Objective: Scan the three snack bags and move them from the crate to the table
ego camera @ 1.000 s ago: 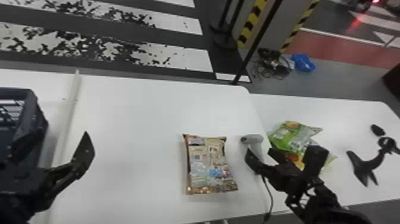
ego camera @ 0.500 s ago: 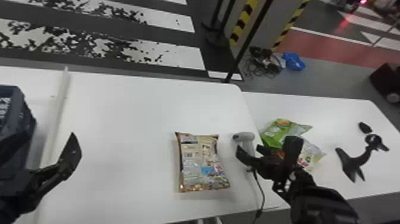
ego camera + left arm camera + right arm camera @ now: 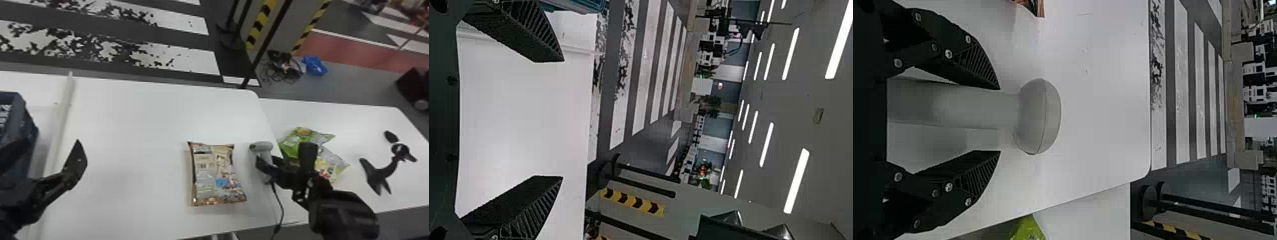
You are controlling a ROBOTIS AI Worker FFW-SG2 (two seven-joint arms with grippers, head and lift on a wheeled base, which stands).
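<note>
In the head view my right gripper [image 3: 281, 159] is around the grey scanner [image 3: 262, 146], which stands right of the brown snack bag [image 3: 210, 178]. The right wrist view has the scanner [image 3: 1038, 116] between the parted fingers of my right gripper [image 3: 999, 120], with a gap on one side. My left gripper [image 3: 48, 150] is over the table's left part, beside the crate [image 3: 27, 127]; in the left wrist view that gripper [image 3: 563, 119] is open with nothing between its fingers. Green [image 3: 289, 143] and pale-yellow [image 3: 335, 162] snack bags lie on the right-hand table.
A black stand [image 3: 380, 174] is on the right-hand table [image 3: 351, 118]. The scanner's cable [image 3: 281, 204] runs down over the near edge. A raised white strip [image 3: 60, 118] crosses the main table [image 3: 143, 121] near the crate.
The head view has shifted slightly, moving the whole scene within it. The right gripper stays around the scanner, and the brown bag keeps its place on the table.
</note>
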